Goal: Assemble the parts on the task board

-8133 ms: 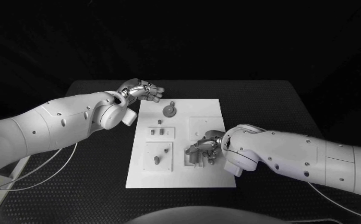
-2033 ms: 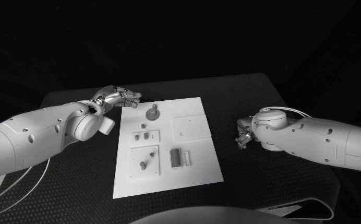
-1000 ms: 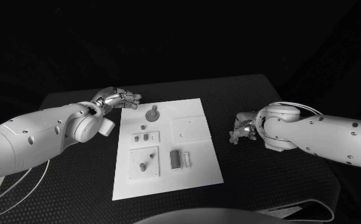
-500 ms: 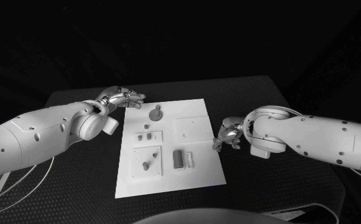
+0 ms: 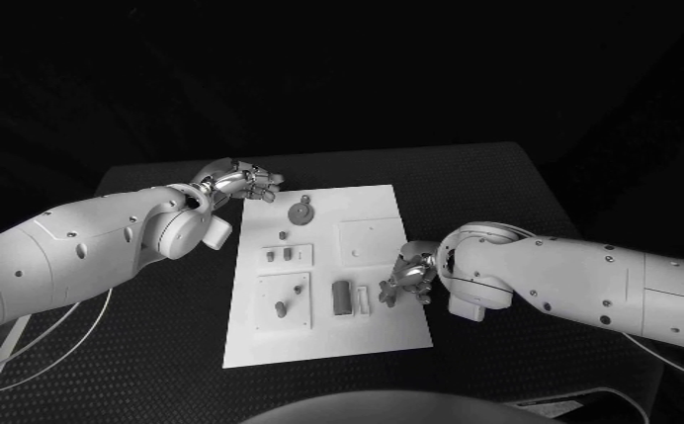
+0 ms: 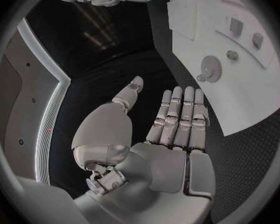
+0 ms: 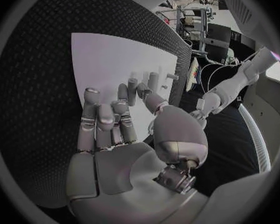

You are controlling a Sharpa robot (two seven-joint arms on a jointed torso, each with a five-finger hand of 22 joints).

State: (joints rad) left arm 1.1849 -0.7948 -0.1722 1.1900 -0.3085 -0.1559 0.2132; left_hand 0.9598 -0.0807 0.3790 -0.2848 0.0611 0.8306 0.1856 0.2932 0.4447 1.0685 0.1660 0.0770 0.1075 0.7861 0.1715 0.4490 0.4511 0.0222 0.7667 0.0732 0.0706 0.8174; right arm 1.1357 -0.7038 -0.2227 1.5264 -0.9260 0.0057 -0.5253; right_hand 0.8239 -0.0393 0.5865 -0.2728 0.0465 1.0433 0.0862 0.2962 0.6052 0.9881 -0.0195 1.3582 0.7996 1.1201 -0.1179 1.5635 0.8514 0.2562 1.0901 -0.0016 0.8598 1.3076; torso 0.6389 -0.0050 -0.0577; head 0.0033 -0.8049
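We see the flat white rectangular task board point(image 5: 374, 330) lying mid-way on the black textured surface point(image 5: 499, 187), small grey parts point(image 5: 342, 297) on it. Our silver left hand point(image 5: 245, 180) hovers at the board's far left corner, fingers point(image 6: 177, 114) straight, holding nothing. Our silver right hand point(image 5: 406, 276) hangs over its right edge, fingers point(image 7: 105, 119) holding a grey cylinder.

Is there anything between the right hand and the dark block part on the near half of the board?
One small thing stands between them. The right hand holds a grey cylinder at the task board's right edge. The dark block stands just beyond it, with a small pale piece beside the block on the hand's side.
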